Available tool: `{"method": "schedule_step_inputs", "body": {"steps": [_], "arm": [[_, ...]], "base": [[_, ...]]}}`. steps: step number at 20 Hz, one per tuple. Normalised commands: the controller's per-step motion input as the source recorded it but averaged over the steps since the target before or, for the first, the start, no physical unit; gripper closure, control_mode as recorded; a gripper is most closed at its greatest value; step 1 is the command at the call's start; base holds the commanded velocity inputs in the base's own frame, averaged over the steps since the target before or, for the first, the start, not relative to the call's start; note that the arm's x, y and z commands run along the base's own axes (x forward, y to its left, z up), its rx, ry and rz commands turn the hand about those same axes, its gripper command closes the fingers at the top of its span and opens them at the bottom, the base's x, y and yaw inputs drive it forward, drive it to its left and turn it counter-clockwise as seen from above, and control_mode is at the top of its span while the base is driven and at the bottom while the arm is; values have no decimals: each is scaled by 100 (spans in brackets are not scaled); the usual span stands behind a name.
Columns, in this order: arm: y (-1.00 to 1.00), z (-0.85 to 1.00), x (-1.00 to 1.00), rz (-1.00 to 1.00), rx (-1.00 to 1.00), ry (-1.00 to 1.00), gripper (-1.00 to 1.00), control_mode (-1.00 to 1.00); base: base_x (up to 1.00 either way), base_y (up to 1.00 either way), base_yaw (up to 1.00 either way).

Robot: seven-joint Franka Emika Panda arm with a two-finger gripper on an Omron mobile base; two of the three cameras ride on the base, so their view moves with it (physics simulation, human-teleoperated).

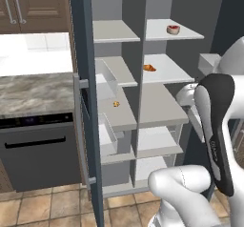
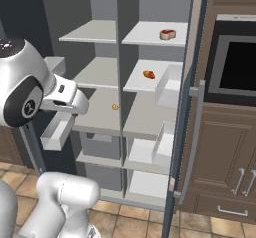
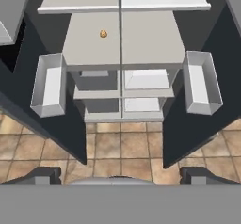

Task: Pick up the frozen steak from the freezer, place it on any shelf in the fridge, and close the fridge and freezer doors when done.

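Note:
The frozen steak (image 1: 173,29) (image 2: 167,34) lies on the top shelf (image 1: 183,34) of the right half of the open unit. Both doors stand wide open: the left door (image 1: 86,126) and the right door (image 2: 186,132). The left door's front shows a dark patch beside its handle, which marks the left half (image 1: 114,68) as the freezer and the right half (image 1: 162,102) as the fridge. My gripper (image 3: 121,176) hangs back from the unit, well below and away from the steak. It is open, fingertips (image 3: 47,175) far apart and nothing between them.
An orange item (image 1: 149,67) (image 2: 148,74) sits on the second right shelf, and a tiny round one (image 1: 116,104) (image 3: 103,33) on a left shelf. White door bins (image 3: 47,84) (image 3: 202,82) jut from both doors. Left are a counter (image 1: 33,90) and dishwasher (image 1: 40,149); right, an oven (image 2: 235,67).

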Motion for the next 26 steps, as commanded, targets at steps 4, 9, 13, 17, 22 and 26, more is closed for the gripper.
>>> {"method": "schedule_step_inputs", "body": {"steps": [4, 9, 13, 17, 22, 26], "arm": [[46, 14, -58, 11, -5, -22, -100, -100], [61, 11, -58, 7, -4, -24, -100, -100], [71, 8, -55, 5, -3, -27, -100, -100], [86, 0, -28, 3, 0, -26, -100, -100], [99, 0, -1, 0, 0, -22, -100, -100], [100, 0, 10, 0, 0, -22, -100, -100]], "base": [[0, 0, 0], [0, 0, 0], [0, 0, 0], [0, 0, 0], [0, 0, 0], [0, 0, 0]]}}
